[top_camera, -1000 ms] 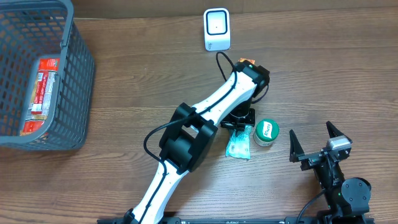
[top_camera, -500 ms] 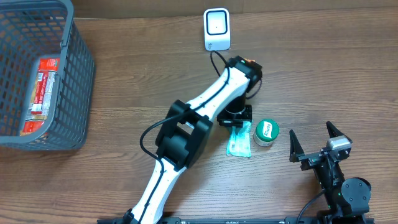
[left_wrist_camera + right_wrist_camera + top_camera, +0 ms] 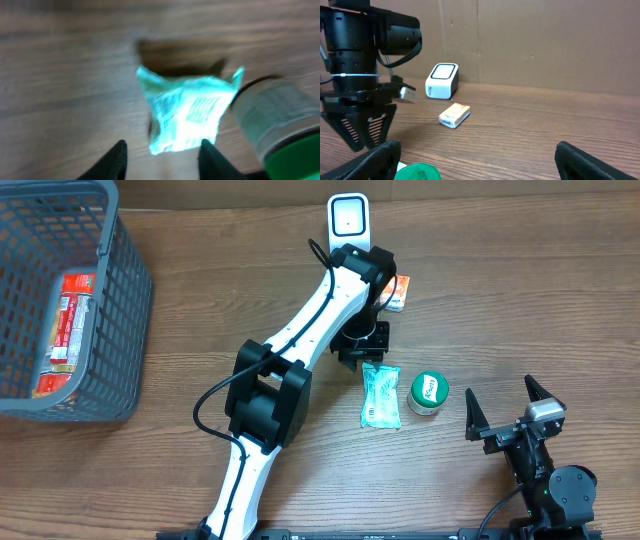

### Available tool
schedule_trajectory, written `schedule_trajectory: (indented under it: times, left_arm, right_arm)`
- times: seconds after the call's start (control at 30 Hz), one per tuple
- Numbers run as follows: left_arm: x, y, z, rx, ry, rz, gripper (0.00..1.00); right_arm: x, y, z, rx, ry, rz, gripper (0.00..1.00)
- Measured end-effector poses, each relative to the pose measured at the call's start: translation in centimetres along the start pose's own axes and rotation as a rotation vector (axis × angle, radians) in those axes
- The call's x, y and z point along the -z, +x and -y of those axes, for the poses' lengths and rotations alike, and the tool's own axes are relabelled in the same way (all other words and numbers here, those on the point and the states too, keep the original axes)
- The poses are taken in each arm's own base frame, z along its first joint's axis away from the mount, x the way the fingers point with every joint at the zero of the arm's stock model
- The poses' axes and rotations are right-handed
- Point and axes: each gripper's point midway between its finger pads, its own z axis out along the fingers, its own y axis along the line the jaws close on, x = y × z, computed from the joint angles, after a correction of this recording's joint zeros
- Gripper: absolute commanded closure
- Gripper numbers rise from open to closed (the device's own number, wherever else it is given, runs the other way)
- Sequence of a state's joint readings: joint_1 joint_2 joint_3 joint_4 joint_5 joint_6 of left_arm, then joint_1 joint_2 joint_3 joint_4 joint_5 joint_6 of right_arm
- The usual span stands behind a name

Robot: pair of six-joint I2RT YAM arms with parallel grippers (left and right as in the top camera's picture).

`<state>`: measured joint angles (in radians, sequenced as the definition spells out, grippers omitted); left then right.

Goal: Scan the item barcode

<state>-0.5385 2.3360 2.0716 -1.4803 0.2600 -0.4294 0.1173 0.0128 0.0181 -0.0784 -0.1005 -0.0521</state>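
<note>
The left tool (image 3: 163, 150) hung over the surface (image 3: 520, 290) with its two fingers (image 3: 117, 159) parted and nothing between them that they pressed on. A teal packet (image 3: 379, 395), the task's thing, lay flat on the wood just off the fingertips. In the left wrist view its near edge showed in the gap between them, blurred, with printed lines on its face. It lay free of the tool. A jar with a green lid (image 3: 428, 393) stood just beside the packet, on the side away from the left arm and toward the right tool. In the wrist view the jar showed on its side, close to the packet's corner, though whether the two touched could not be told. On the opposite side of the left tool from the packet stood a white scanner (image 3: 349, 227), upright with its window facing up. A small orange and white box (image 3: 398, 292) lay between the scanner and the tool, close beside the left wrist. The right tool (image 3: 508, 408) rested near the front edge, beyond the jar from the packet, its fingers spread wide and empty. Well away from both tools, past the left arm, a grey basket (image 3: 128, 330) held a red packet (image 3: 65, 330).
</note>
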Motion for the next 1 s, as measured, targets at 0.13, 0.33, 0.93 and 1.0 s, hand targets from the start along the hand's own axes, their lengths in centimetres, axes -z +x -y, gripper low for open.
schedule_trajectory:
  times: [0.13, 0.33, 0.93, 1.0]
  left_arm:
    - [1.0, -2.5, 0.8, -0.029, 0.062, 0.094, 0.38]
    - [3.3, -8.1, 2.2, -0.069, 0.156, 0.320, 0.48]
    - [7.7, -15.5, 4.4, -0.108, 0.079, 0.749, 0.56]
    - [7.9, -16.0, 4.6, -0.107, 0.084, 0.773, 0.55]
  right_arm:
    - [0.0, 0.0, 0.0, 0.000, -0.001, 0.000, 0.00]
    - [0.0, 0.0, 0.0, 0.000, 0.000, 0.000, 0.00]
    - [0.0, 0.0, 0.0, 0.000, 0.000, 0.000, 0.00]
    - [0.0, 0.0, 0.0, 0.000, 0.000, 0.000, 0.00]
